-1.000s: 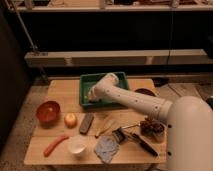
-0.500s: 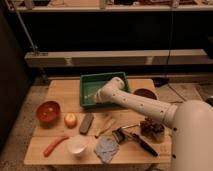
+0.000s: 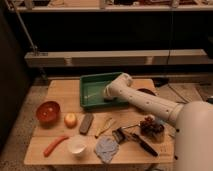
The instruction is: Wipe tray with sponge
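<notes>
Near the tabletop's far edge, a green tray [image 3: 90,90] lies lengthwise across. From the right edge, the white arm reaches inside; the gripper [image 3: 108,94] presses low at its right end. Fingers shut; sponge: cannot tell, presumably beneath.

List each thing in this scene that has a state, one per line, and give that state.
Green tray: upright on the table, arm reaching into it.
Gripper: down inside the tray at its right side.
Red bowl: upright, looks empty.
White cup: upright.
Blue cloth: crumpled.
</notes>
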`<state>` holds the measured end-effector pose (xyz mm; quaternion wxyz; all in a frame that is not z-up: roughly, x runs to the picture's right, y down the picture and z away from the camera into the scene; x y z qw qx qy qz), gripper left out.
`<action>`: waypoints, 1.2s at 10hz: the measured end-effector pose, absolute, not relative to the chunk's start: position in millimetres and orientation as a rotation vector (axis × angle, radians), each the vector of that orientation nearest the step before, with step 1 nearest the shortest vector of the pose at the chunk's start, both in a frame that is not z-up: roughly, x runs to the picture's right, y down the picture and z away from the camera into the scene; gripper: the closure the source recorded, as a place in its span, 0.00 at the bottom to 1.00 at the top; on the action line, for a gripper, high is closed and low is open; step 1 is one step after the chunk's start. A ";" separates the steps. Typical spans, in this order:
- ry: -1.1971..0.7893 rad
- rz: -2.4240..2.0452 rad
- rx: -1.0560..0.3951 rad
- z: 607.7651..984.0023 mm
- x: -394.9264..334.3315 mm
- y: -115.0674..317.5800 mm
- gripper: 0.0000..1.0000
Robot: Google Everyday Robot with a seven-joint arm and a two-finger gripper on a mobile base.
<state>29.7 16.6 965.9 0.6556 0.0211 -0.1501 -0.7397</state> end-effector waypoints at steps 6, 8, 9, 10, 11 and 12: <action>-0.383 -1.623 0.054 1005.8 11.3 -12.1 1.00; -0.403 -1.615 0.079 1012.2 -4.5 -14.3 1.00; -0.414 -1.618 0.097 1014.9 -17.5 -14.8 1.00; -0.424 -1.621 0.115 1017.8 -28.3 -15.4 1.00; -0.428 -1.621 0.114 1017.7 -30.2 -14.0 1.00; -0.429 -1.621 0.113 1017.3 -30.0 -13.9 1.00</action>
